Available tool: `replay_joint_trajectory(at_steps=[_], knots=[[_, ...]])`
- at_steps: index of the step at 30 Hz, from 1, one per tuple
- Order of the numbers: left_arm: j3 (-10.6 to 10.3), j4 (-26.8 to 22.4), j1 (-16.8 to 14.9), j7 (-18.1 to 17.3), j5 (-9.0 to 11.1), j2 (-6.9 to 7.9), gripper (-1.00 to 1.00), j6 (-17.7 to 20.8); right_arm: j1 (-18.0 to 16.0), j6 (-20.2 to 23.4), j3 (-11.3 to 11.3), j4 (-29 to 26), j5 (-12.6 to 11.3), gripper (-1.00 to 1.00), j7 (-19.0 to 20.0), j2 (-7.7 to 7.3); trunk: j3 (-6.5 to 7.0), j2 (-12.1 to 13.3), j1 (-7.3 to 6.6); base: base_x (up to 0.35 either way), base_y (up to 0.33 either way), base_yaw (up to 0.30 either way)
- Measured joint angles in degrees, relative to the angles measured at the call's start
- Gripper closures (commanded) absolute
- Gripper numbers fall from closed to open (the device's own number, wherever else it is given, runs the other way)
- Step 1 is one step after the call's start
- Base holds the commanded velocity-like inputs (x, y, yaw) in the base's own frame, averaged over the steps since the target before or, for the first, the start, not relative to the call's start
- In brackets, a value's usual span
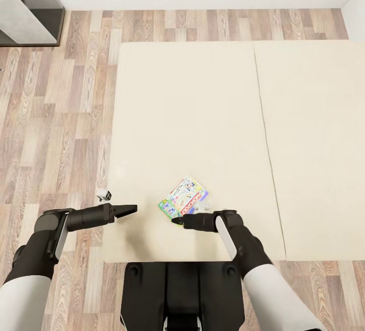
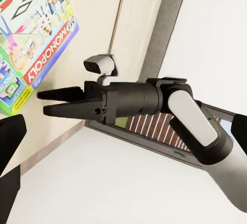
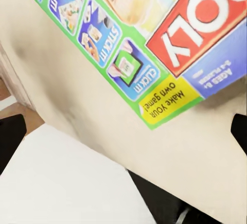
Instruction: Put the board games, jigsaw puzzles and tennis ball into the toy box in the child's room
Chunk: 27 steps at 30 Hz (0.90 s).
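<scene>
One board game (image 1: 183, 197), a flat white-green box with red Monopoly lettering, lies on the cream bed (image 1: 203, 108) near its front edge. The same box shows close up in the left wrist view (image 2: 36, 33) and the right wrist view (image 3: 154, 33). My right gripper (image 1: 177, 220) hovers just off the box's near corner, pointing left. Its fingers (image 3: 10, 136) stand wide apart, with nothing between them. It shows from the side as the right gripper (image 2: 45, 103). My left gripper (image 1: 129, 210) is open over the mattress, a hand's width left of the box, pointing toward it.
Wood-plank floor (image 1: 56, 133) runs along the bed's left side and behind it. A grey-topped, dark-sided piece of furniture (image 1: 23, 16) stands at the far left corner. A seam (image 1: 263, 133) splits the mattress. My base (image 1: 177, 290) is against the bed's front edge.
</scene>
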Motion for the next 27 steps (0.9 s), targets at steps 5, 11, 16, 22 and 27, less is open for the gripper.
replay_joint_trajectory(at_steps=[5, 11, 16, 22, 27], knots=[[0.0, 0.0, 0.0, 0.0, 0.0, 0.00, -1.00, 0.0, 0.0, 4.1, -0.9, -2.6, 0.0, -1.00, -0.3, 0.00, 0.00, 0.0, 0.00, 0.000, 0.000, 0.000], [0.0, 0.0, 0.0, 0.0, 0.0, 0.00, -1.00, 0.0, -0.9, 8.6, -3.5, -4.1, 0.0, -1.00, -0.6, 0.00, 0.00, 0.0, 0.00, 0.000, 0.000, 0.000], [0.0, 0.0, 0.0, 0.0, 0.0, 0.00, -1.00, 0.0, -2.4, 11.8, -4.0, -7.9, 0.1, -1.00, -0.8, -0.01, 0.00, 0.0, 0.00, 0.000, 0.000, 0.000], [0.0, 0.0, 0.0, 0.0, 0.0, 0.00, -1.00, 0.0, -5.9, 13.2, -5.0, -8.9, 0.5, -1.00, -1.3, -0.01, 0.00, 0.0, 0.00, 0.000, 0.000, 0.000], [0.0, 0.0, 0.0, 0.0, 0.0, 0.00, -1.00, 0.0, -8.5, 13.3, -5.5, -8.3, 0.6, -1.00, -3.9, 0.00, 0.00, 0.0, 0.00, 0.000, 0.000, 0.000]])
